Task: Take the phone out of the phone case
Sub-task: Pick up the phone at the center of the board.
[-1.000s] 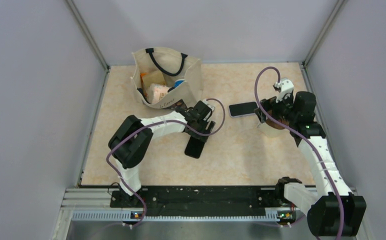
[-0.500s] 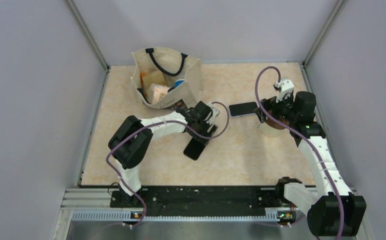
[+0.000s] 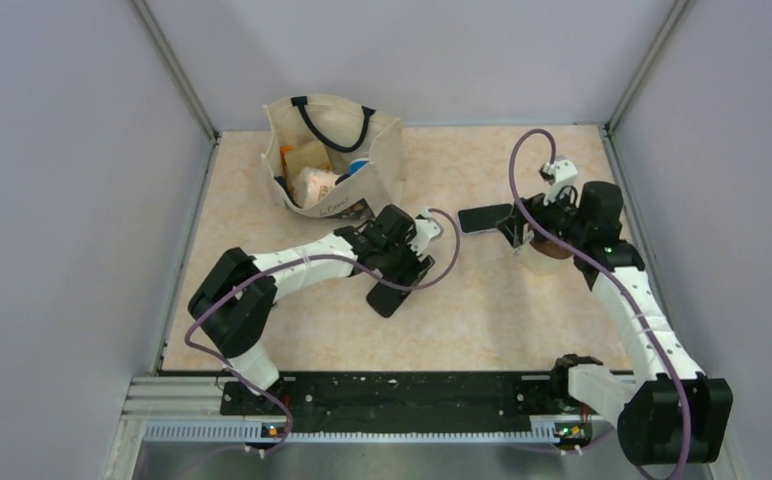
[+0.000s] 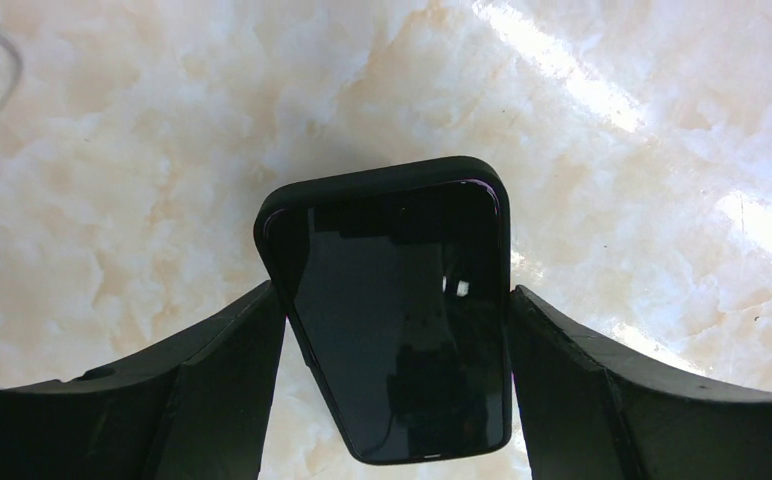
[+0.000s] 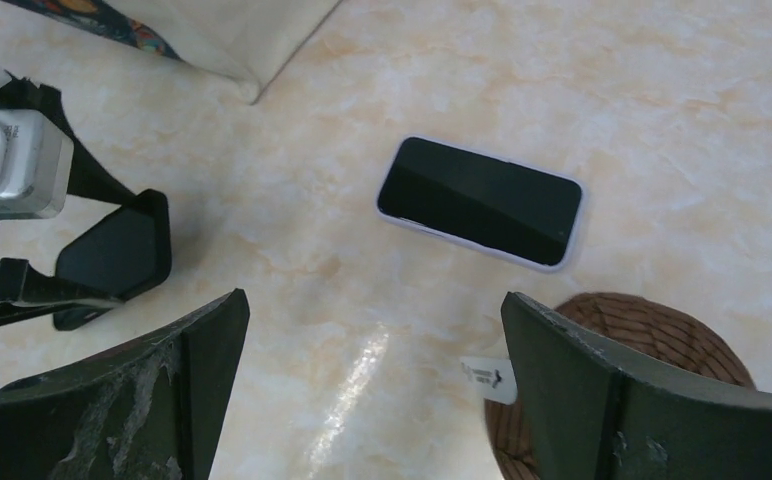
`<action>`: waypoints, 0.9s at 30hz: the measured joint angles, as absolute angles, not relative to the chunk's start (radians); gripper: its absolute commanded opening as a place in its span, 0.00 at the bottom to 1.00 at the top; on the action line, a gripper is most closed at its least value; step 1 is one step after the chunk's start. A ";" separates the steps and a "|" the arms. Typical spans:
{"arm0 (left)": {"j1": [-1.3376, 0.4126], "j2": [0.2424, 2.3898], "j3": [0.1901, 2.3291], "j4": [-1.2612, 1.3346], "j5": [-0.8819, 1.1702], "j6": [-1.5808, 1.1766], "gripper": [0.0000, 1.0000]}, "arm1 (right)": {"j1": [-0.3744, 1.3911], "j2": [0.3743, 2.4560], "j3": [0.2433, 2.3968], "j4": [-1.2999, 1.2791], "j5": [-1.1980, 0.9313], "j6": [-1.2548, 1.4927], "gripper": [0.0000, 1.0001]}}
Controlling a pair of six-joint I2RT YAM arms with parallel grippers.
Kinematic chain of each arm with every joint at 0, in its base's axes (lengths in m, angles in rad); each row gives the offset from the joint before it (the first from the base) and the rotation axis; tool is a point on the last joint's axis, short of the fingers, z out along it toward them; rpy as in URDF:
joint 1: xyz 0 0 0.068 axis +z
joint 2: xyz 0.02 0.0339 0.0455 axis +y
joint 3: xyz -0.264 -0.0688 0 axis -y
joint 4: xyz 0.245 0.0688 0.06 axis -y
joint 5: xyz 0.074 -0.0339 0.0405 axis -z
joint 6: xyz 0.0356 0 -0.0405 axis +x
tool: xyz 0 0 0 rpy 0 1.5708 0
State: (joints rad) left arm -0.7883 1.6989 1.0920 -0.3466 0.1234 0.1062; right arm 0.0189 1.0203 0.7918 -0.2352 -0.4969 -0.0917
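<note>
A black phone (image 4: 402,330) in a black phone case (image 4: 382,175) sits between the fingers of my left gripper (image 4: 394,290). Both fingers press on its long edges, so the gripper is shut on it. From above, this cased phone (image 3: 390,295) is at the middle of the table under the left gripper (image 3: 402,268). A second phone with a white rim (image 3: 485,217) lies flat, screen up, farther right. My right gripper (image 5: 372,330) hangs open above bare table, short of that white-rimmed phone (image 5: 480,201), with nothing between its fingers.
A cream tote bag (image 3: 332,150) full of items stands at the back left, close behind the left arm. A brown woven basket (image 3: 547,255) sits under the right wrist, with a small white tag (image 5: 487,378) on its rim. Walls enclose the table.
The left gripper is still around the black cased phone, and the left arm's elbow has swung toward the left. The right wrist has moved slightly left.
</note>
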 measured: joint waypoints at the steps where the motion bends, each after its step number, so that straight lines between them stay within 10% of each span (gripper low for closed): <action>1: -0.788 1.684 1.084 -0.335 0.123 0.115 0.00 | 0.031 1.027 0.792 -0.229 -0.504 -0.086 0.95; 27: -0.857 1.574 1.062 -0.216 0.022 0.187 0.00 | 0.276 1.421 0.861 -0.005 -0.816 0.089 0.86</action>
